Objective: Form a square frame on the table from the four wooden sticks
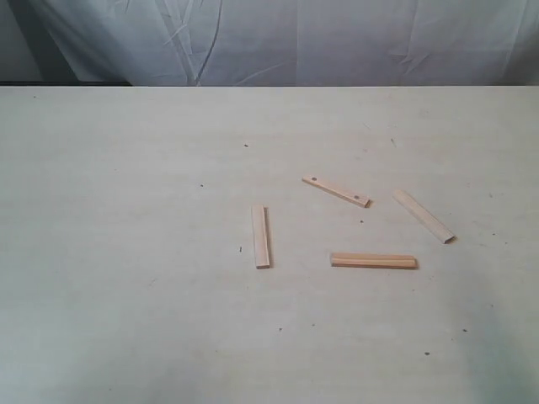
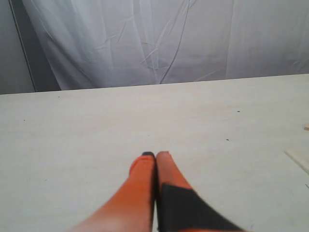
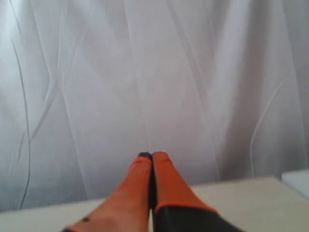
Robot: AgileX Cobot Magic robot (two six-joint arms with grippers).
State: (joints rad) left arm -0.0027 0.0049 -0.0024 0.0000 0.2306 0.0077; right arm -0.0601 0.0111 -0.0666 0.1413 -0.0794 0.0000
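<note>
4 sticks (image 1: 261, 236) loose on table (image 1: 126, 252); L gripper (image 2: 155, 154), R gripper (image 3: 152, 155) pressed together, prob. empty.

No writing, label, brand, number or sign can be read in any view. The wooden sticks (image 1: 261, 236), the pale surface (image 1: 126, 252) under them, the white cloth (image 1: 337, 42) behind that surface, the left end effector (image 2: 155, 154) and the right end effector (image 3: 152, 155) all show plain faces without legible marks.
</note>
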